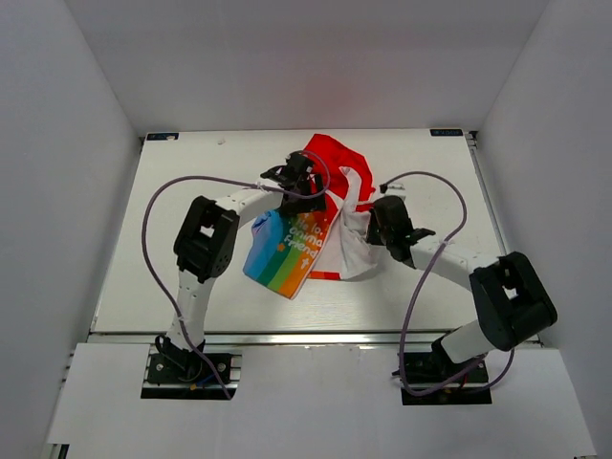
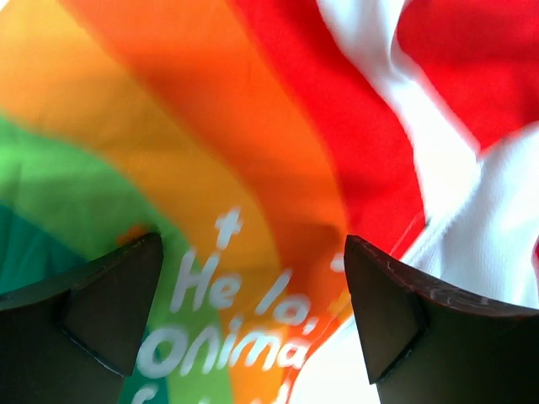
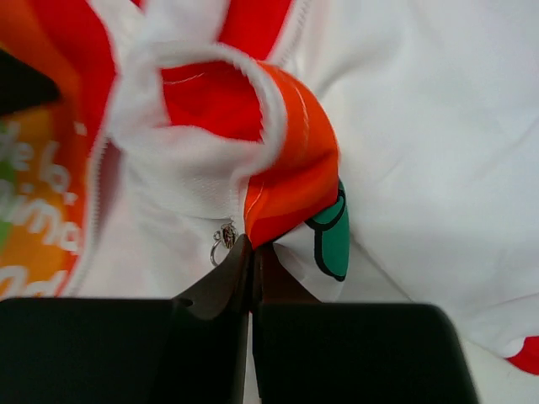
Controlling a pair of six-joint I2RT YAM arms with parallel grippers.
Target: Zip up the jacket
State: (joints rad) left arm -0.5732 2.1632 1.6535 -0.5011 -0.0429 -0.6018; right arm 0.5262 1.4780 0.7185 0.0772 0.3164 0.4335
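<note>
The left jaws stand wide apart, their dark fingers (image 2: 101, 320) hanging either side of white lettering (image 2: 223, 290) on the jacket's rainbow panel (image 1: 287, 251), near its upper end. The right jaws are pressed tightly together at the jacket's open front. Their tips meet at a folded orange edge (image 3: 290, 172), just beside the small metal zipper pull (image 3: 223, 237); whether fabric is pinched between them cannot be told. The jacket (image 1: 349, 253) lies crumpled and unzipped on the white counter (image 1: 191, 153), with its red hood (image 1: 330, 153) at the far end and its white lining turned outward. The left arm (image 1: 206, 239) reaches in over the jacket's left side, the right arm (image 1: 449, 258) over its right side. A green cartoon patch (image 3: 330, 231) shows just under the orange fold.
</note>
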